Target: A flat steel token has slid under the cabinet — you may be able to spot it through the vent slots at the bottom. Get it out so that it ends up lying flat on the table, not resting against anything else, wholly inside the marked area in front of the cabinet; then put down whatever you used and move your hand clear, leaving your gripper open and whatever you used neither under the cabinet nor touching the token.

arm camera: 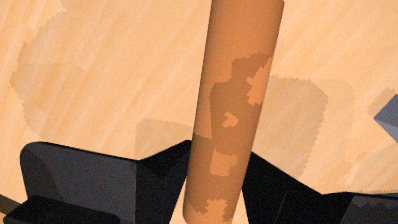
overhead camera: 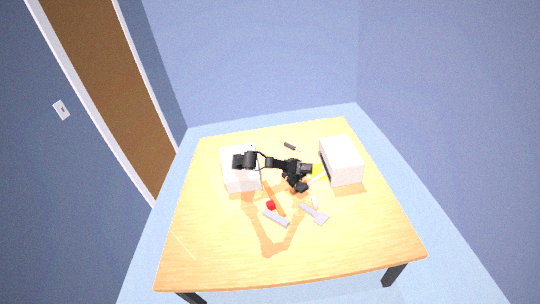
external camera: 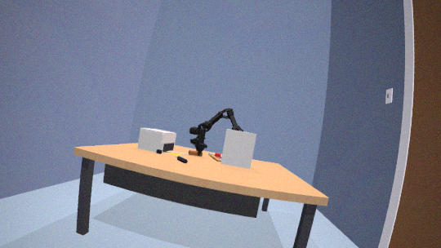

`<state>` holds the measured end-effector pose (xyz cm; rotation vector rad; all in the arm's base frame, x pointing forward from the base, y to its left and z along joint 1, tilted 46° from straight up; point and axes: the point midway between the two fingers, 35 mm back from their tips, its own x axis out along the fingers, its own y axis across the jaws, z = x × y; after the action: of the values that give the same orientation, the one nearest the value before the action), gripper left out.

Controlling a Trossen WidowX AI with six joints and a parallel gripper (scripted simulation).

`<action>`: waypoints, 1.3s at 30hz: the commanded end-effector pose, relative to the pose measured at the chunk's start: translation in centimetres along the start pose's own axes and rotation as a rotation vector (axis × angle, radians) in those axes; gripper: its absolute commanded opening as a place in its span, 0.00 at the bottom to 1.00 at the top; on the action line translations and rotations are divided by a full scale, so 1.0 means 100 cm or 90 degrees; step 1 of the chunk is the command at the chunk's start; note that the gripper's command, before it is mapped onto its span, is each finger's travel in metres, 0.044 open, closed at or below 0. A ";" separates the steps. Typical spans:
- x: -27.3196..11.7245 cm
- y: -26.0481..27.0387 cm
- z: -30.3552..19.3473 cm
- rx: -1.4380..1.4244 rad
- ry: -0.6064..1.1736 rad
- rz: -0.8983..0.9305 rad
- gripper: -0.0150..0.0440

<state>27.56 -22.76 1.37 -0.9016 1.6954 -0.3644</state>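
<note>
The white cabinet [overhead camera: 342,160] [external camera: 151,139] stands on the table with its dark slot facing the arm. The yellow marked area [overhead camera: 317,171] [external camera: 175,154] lies before it, partly hidden by the arm in the top view. My gripper [overhead camera: 300,187] [external camera: 199,152] [arm camera: 216,151] is shut on a round orange-brown wooden handle [external camera: 192,152] [arm camera: 240,70], low over the table. A thin pale shaft [overhead camera: 317,178] runs from beside the gripper across the marked area toward the slot; its far end cannot be made out. I cannot see the token.
A white box [overhead camera: 242,183] [external camera: 238,148] is by the arm's base. A dark screwdriver-like tool [overhead camera: 290,146] [external camera: 182,159] lies behind. An orange stick [overhead camera: 276,201], red block [overhead camera: 271,205], grey bar [overhead camera: 276,218], flat-bladed tool [overhead camera: 321,218] and small white piece [overhead camera: 314,202] lie in front.
</note>
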 end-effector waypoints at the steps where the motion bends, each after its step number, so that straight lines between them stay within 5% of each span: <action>1: 0.001 0.001 -0.007 -0.001 -0.001 0.004 0.25; 39: 0.001 -0.005 -0.059 -0.002 0.000 0.003 0.25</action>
<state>22.93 -24.30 3.50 -0.9026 1.6969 -0.3640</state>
